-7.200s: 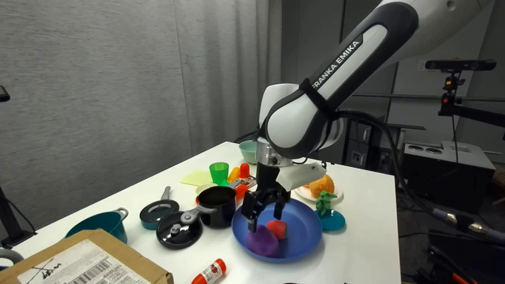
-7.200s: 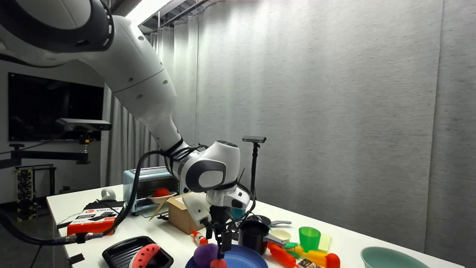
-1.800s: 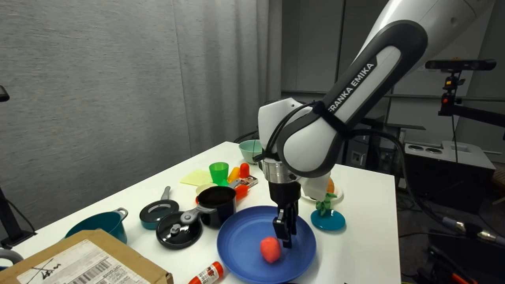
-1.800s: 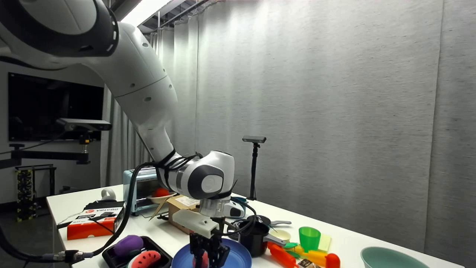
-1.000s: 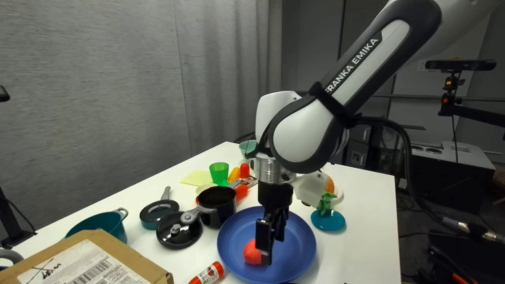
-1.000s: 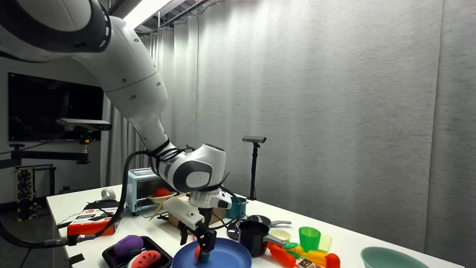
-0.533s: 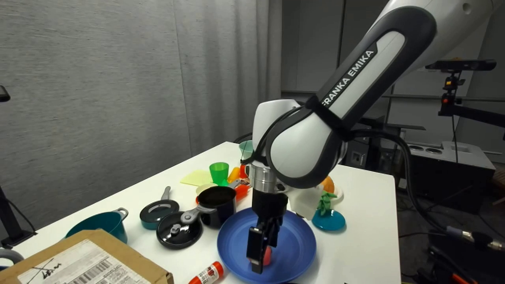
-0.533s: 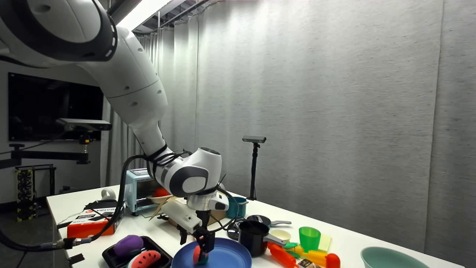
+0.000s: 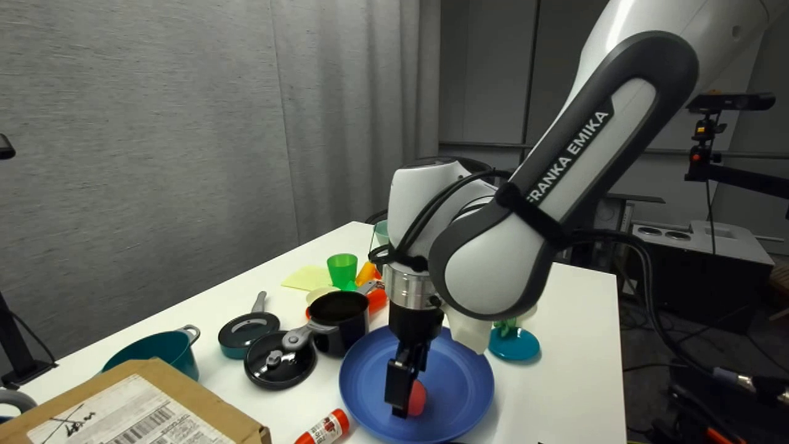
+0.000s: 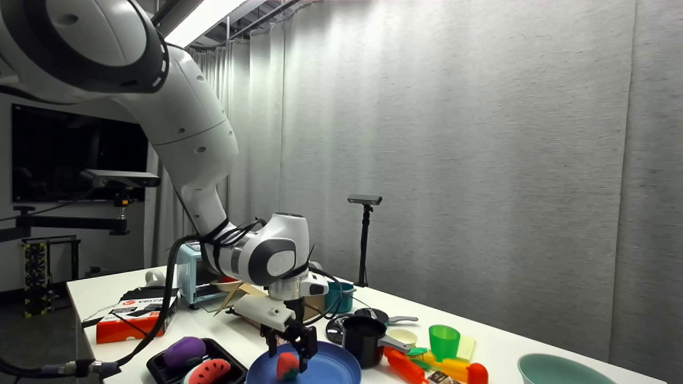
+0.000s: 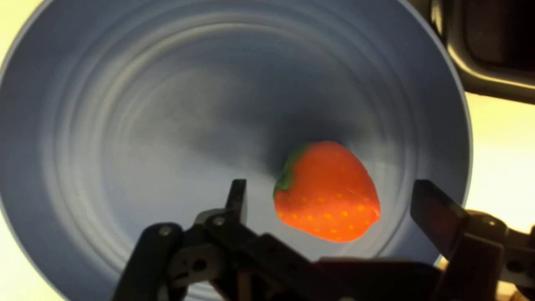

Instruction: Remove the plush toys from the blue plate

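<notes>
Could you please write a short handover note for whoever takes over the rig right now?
Gripper: open, nothing held, straddling the red strawberry toy over the blue plate; the wrist view shows a gap on each side.
Things: the red strawberry toy lies on the blue plate; the purple toy is in the black tray beside the watermelon toy.
Done: the purple toy is off the plate.
Left: close on the strawberry, lift it and set it off the plate, perhaps in that tray.

The spread gripper (image 11: 329,196) flanks a plush strawberry (image 11: 328,192) (red, green-capped) on the blue plate (image 11: 167,121).
</notes>
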`<state>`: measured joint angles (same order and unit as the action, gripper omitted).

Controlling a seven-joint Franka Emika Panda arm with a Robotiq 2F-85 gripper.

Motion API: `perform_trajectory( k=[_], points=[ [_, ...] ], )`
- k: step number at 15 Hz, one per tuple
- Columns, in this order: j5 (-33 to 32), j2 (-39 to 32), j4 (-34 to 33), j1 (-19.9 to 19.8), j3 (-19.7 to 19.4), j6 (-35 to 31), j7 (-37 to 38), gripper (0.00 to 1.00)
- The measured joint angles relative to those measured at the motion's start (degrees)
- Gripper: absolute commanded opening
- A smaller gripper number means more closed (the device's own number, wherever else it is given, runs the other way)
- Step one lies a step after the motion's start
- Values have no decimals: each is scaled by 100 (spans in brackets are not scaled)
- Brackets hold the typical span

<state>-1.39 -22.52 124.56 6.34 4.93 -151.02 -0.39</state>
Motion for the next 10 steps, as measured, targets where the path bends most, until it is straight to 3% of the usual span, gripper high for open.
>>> perform_trajectory(
  k=[5, 10],
  points=[
    [-647, 0, 0, 192, -249, -13, 305, 35],
    [-762, 26, -3, 199, -272, -27, 320, 1]
  ],
)
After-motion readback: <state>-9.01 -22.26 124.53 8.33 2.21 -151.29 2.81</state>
